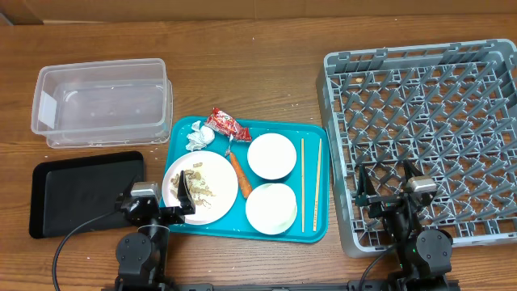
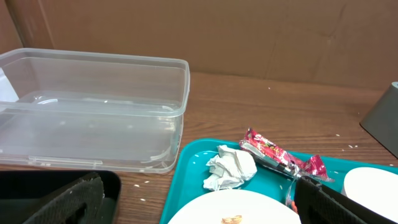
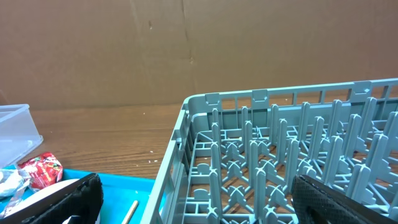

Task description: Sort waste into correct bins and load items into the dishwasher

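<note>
On the teal tray point(image 1: 311, 137) lie a red wrapper point(image 1: 226, 124), a white tissue point(image 1: 199, 139), an orange-handled utensil, two white bowls point(image 1: 272, 155) point(image 1: 271, 208), chopsticks point(image 1: 303, 186) and a plate point(image 1: 212, 166) with food scraps point(image 1: 198, 182). A clear tub point(image 1: 101, 109) and a black tray point(image 1: 85, 194) sit to the left, the grey dish rack point(image 1: 428, 137) to the right. My left gripper point(image 1: 155, 200) point(image 2: 196, 199) stands open and empty by the plate's near-left edge. My right gripper point(image 1: 389, 190) point(image 3: 196, 199) is open and empty over the rack's near-left corner.
A brown cardboard wall point(image 2: 249, 31) closes off the far side of the wooden table point(image 1: 266, 73). In the left wrist view the tissue point(image 2: 230, 168) and wrapper point(image 2: 280, 158) lie just beyond the plate point(image 2: 230, 208).
</note>
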Robot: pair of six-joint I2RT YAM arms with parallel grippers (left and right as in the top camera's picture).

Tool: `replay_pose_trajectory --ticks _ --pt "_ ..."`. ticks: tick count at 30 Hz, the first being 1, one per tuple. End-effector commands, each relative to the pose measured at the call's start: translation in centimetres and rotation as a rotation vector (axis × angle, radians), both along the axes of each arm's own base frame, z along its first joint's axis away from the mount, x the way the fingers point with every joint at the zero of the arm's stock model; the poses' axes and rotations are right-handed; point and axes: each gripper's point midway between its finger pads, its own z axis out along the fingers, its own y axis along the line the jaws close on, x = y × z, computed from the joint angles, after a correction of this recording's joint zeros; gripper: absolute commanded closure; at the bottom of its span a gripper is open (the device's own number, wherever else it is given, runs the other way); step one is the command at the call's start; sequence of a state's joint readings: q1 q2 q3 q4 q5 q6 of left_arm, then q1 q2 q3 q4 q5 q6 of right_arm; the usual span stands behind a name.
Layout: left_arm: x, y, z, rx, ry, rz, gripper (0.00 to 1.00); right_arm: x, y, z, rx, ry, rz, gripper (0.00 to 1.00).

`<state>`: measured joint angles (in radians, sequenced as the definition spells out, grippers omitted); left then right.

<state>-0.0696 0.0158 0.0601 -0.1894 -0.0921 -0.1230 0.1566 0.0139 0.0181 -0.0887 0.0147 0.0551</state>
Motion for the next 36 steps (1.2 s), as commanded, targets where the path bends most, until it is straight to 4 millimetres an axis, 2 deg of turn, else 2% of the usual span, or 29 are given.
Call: replay_pose_trajectory --ticks 1,19,23,28,31,34,36 --pt "0.0 0.0 0.1 0.013 -0.010 -0.003 0.00 0.0 -0.1 -0.1 -0.002 -0.008 -0.004 0.00" --pt "0.0 0.0 0.1 0.013 -0.010 -0.003 0.00 0.0 -0.1 -0.1 -0.002 -0.007 -0.004 0.00" --pt "0.1 1.8 2.5 0.066 -0.101 0.099 0.00 0.0 -0.1 -0.1 -0.002 -0.007 -0.004 0.00" --pt "0.1 1.8 2.6 0.062 -0.108 0.100 0.00 0.0 -0.1 0.0 -0.001 -0.009 -0.001 0.00" --pt "0.2 0.1 2.9 0.011 -0.124 0.003 0.00 -0.1 0.6 -0.2 0.003 -0.003 0.038 0.00" --pt "0.0 -3.1 2.9 -0.033 -0.122 -0.183 0.00 -0.1 0.7 0.0 0.055 -0.001 0.040 0.00" --pt "-0.6 -5.5 3.6 -0.041 -0.149 -0.325 0.00 -0.3 1.5 0.4 0.057 -0.014 0.093 0.00"
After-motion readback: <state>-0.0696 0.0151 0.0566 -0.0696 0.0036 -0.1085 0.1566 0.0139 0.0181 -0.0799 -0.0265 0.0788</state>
